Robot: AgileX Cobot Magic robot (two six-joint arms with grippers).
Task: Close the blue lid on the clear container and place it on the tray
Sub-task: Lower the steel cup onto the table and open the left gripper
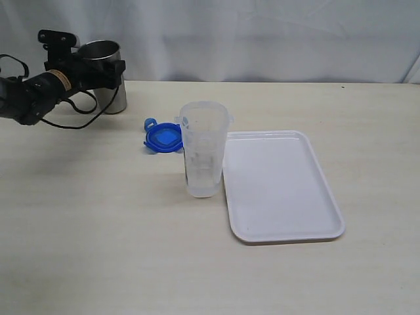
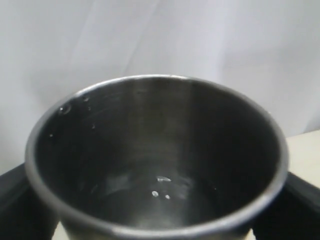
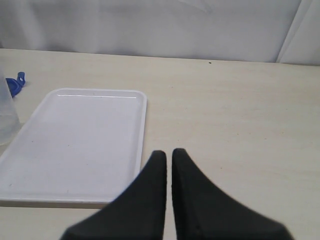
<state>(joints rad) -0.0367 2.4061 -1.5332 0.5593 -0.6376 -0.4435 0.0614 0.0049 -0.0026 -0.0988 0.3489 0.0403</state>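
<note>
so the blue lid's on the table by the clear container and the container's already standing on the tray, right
No: the clear container stands on the table, beside the left rim of the tray, as the exterior view shows. The blue lid does lie on the table beside it.

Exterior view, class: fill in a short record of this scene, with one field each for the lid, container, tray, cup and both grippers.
lid: flat on the table, off the container, partly hidden behind it
container: upright, open, just left of the tray, not on it
tray: on the table, nothing on it
cup: steel, far left
left gripper: jaws either side of the cup; grip unclear
right gripper: shut, holding nothing
</note>
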